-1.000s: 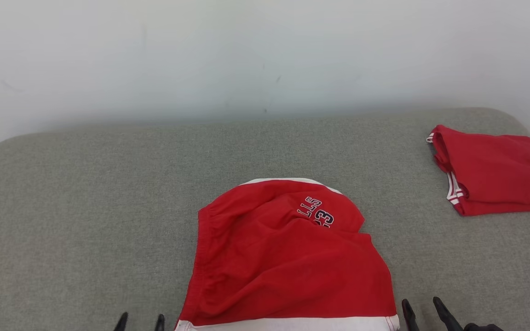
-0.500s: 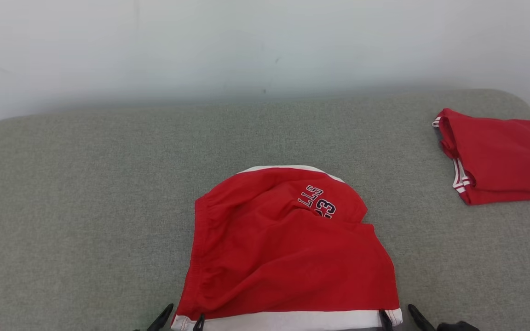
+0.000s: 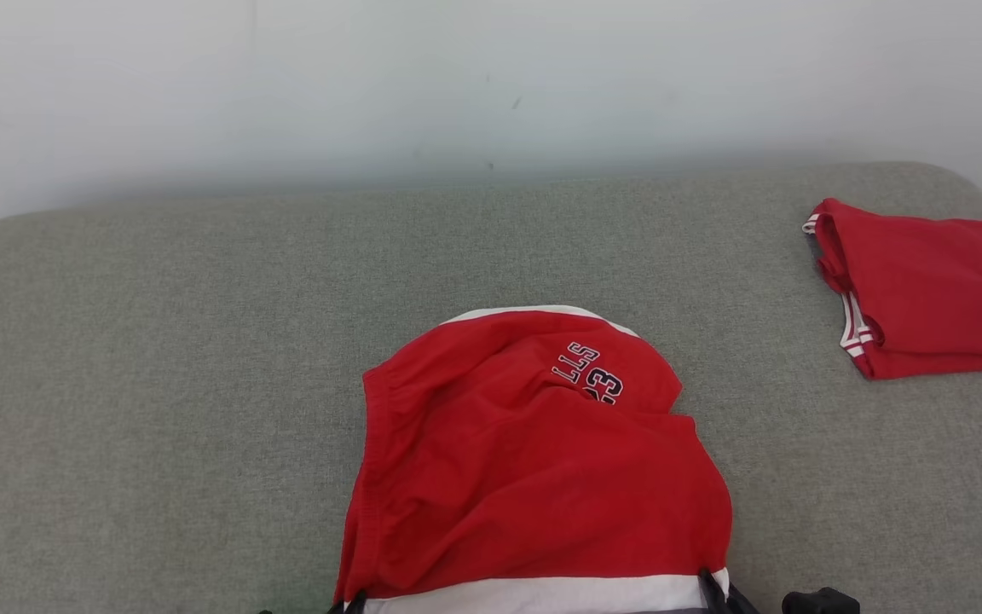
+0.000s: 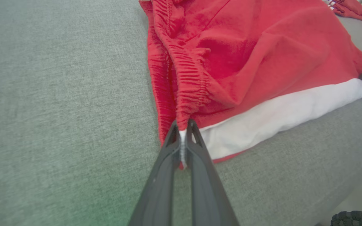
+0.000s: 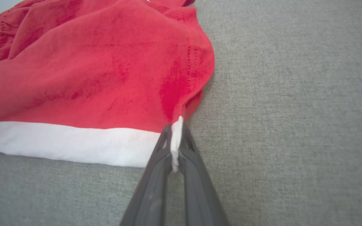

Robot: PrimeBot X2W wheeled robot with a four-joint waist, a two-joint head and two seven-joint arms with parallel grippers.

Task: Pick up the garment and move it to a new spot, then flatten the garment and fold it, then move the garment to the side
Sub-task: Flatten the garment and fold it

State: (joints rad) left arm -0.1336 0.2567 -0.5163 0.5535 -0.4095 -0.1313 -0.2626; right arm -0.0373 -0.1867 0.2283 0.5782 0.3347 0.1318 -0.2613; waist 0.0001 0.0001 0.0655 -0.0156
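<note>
The garment [image 3: 534, 477] is a pair of red shorts with a white hem band and dark lettering, lying rumpled on the grey cushion near its front edge. My left gripper [image 4: 183, 128] is shut on the garment's [image 4: 256, 62] near left corner, where white hem meets the gathered waistband. My right gripper [image 5: 176, 127] is shut on the near right corner of the white hem of the garment [image 5: 99, 69]. In the head view the left gripper [image 3: 353, 604] and the right gripper [image 3: 713, 593] pinch the hem's two ends at the bottom edge.
A second red garment [image 3: 926, 290], folded, lies at the cushion's far right. The grey cushion [image 3: 158, 384] stretches bare to the left and behind the shorts, up to a white wall [image 3: 457, 85]. The cushion's front edge drops away [image 4: 357, 175] at the lower right of the left wrist view.
Both grippers came in from either side of the hem and closed on its two near corners. The head camera tilted, shifting the whole picture slightly.
</note>
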